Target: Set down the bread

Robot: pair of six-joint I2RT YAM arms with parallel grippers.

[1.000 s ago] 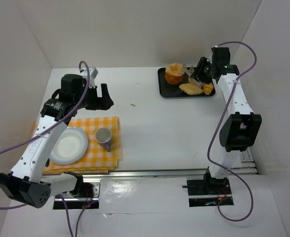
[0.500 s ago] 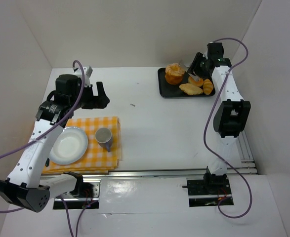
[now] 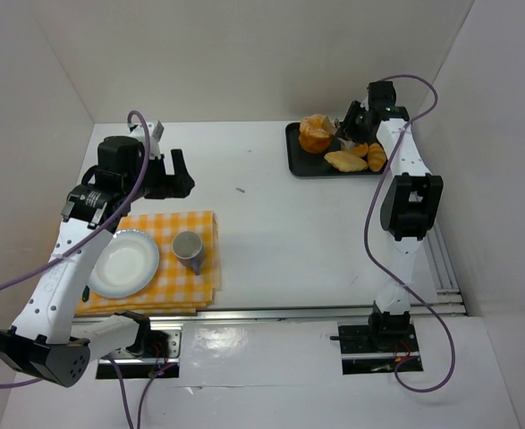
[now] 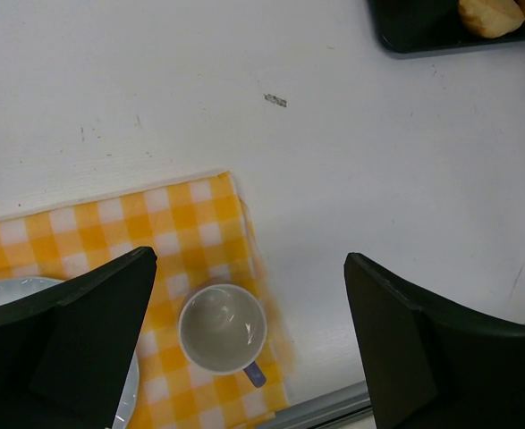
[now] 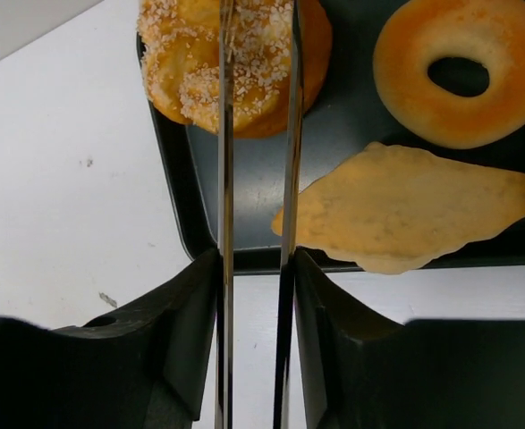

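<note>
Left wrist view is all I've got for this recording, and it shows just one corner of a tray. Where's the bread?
Observer: The bread sits on the black tray, in its far left corner.
Operator: Has the right gripper got it?
Observer: No grip shows. The right gripper hangs over it, its fingers a narrow gap apart.
Operator: Anything else on that tray I can't see?
Observer: A ring donut lies there too, apart from the bread.
</note>
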